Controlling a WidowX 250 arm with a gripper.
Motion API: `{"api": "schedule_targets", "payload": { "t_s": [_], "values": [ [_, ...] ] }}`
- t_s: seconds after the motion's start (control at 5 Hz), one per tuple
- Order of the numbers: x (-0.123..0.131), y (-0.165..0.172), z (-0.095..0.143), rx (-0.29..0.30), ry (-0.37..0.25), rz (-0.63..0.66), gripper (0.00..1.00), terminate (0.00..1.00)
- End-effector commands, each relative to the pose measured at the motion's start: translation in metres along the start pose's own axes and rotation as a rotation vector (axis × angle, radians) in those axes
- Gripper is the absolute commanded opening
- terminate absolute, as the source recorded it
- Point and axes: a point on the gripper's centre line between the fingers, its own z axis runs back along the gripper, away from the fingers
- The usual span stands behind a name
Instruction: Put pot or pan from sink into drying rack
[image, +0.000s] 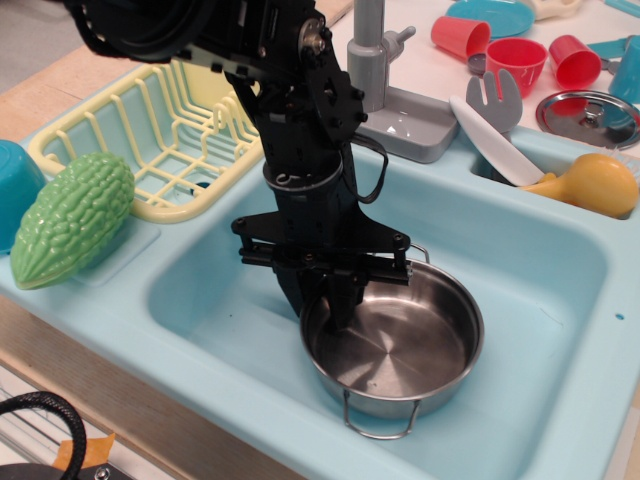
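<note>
Wooden table (110, 50) carries the sink (560, 290); behind and left of the gripper (322, 300) sits the drying rack (160, 120). Gripper pinches the pot (400, 340) by its left rim; lift straight, keeping it level.

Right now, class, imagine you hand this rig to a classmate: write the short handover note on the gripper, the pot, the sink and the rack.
Gripper: closed over the far-left rim of the pot, one finger inside, one outside.
Pot: upright and empty, resting on the floor of the sink.
Drying rack: to the sink's left, nothing in it.
Done: rim grasped.
Left: lift the pot, carry it left, set it in the rack, release.
</note>
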Motion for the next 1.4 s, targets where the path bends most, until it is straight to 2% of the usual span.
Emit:
{"api": "schedule_targets", "payload": {
  "t_s": [0.0, 0.4, 0.6, 1.0, 1.2],
  "values": [
    [0.002, -0.005, 0.009, 0.000, -0.026, -0.005, 0.00, 0.00],
    [0.011, 0.004, 0.061, 0.128, -0.089, -0.039, 0.00, 0.00],
    [0.015, 0.019, 0.084, 0.170, -0.108, 0.005, 0.00, 0.00],
    [0.025, 0.062, 0.116, 0.176, -0.158, 0.141, 0.00, 0.00],
    [0.033, 0.082, 0.129, 0.171, -0.218, 0.172, 0.00, 0.00]
  ]
}}
